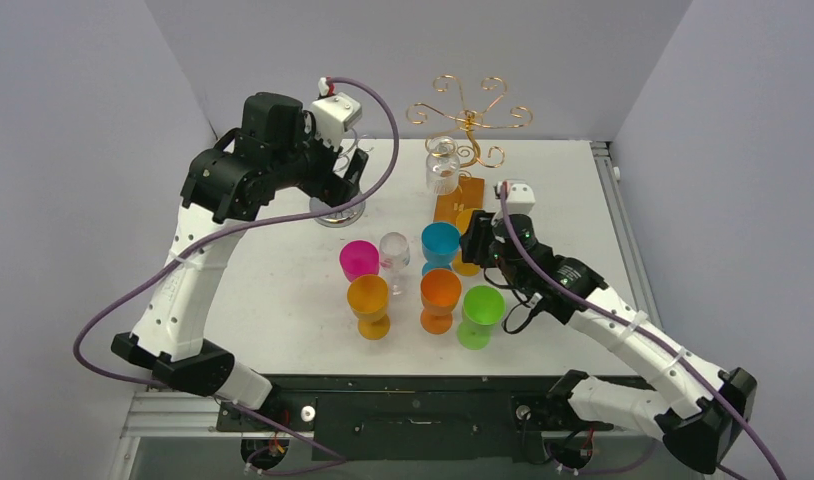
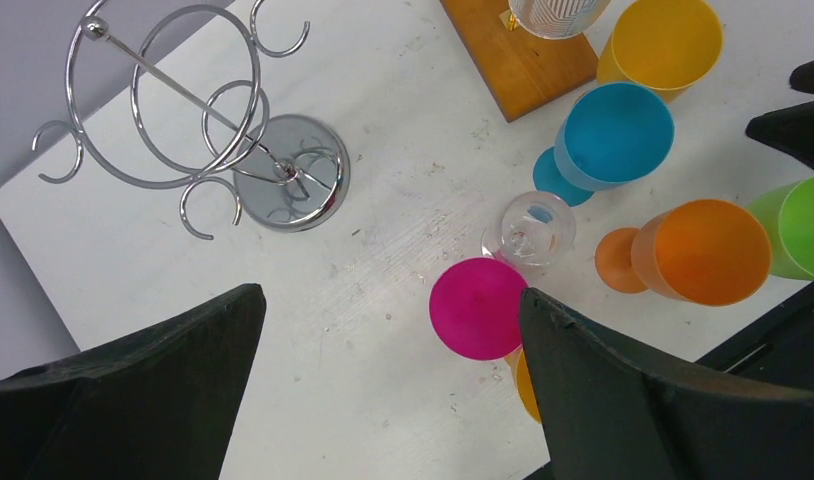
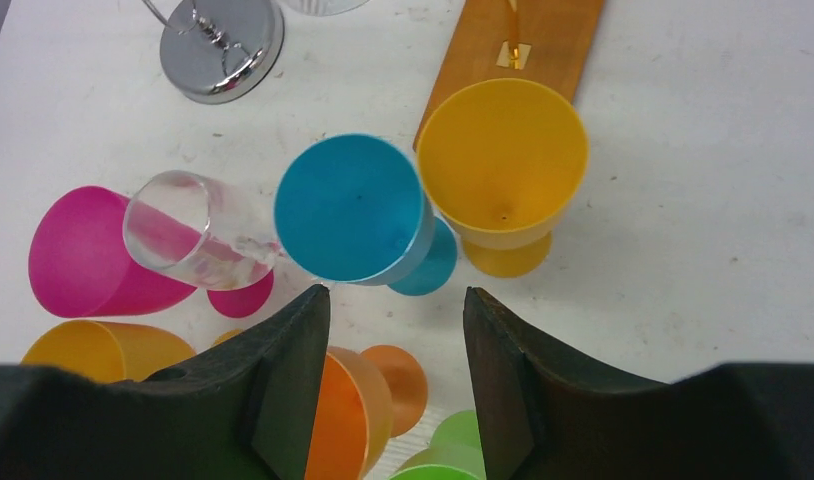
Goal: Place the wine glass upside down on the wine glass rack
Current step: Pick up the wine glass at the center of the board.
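Left gripper [image 2: 391,300] fingers wide apart, near chrome rack [image 2: 288,185]; right gripper [image 3: 395,295] fingers apart, just right of blue glass [image 3: 348,207]

white table [image 1: 283,290] | pink goblet [image 1: 359,258] | blue goblet [image 1: 440,241] | green goblet [image 1: 483,303]

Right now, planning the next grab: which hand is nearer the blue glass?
Right. The right hand sits just beside the blue glass, on its right in the top view; the left hand is farther off, by the silver rack.
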